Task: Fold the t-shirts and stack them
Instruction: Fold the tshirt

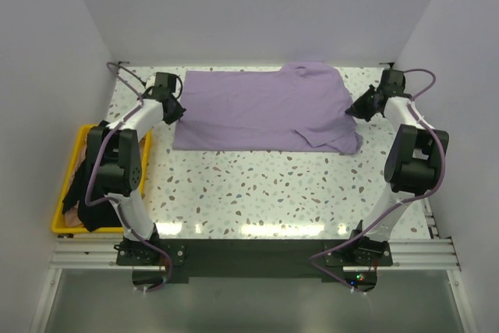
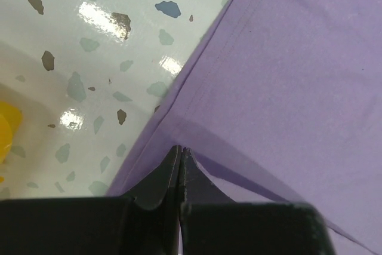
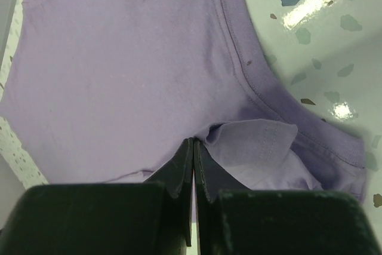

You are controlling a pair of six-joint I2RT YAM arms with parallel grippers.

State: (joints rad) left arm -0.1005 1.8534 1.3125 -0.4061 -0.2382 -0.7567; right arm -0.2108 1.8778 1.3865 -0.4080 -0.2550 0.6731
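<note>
1. My left gripper (image 2: 180,150) is clenched. The hem of the pale lavender short-sleeved cotton t-shirt (image 1: 257,111) tents up to its tips, so I judge it pinched there, at the shirt's left edge.
2. My right gripper (image 3: 193,143) is likewise closed, and I judge it holds the same shirt at the rumpled right side, near the collar band and a doubled-over flap.
3. The shirt lies spread across the far half of the table, flat on the left and bunched on the right.
4. To fold well, I should lift both pinches together and level, keep the cloth taut between them, and carry the edge over in one sweep. The bunched right side may drag extra layers, so I would check that grip first.
5. Black fabric (image 1: 76,193), which I take for the black t-shirt, lies in the yellow plastic crate (image 1: 56,220) beside my left arm, on the table's left side.
6. The speckled white terrazzo-pattern tabletop (image 1: 257,185) is glossy and glares under the lights; cloth should slide easily on it.
7. Plain white walls (image 1: 249,5) close in behind and on both sides.
</note>
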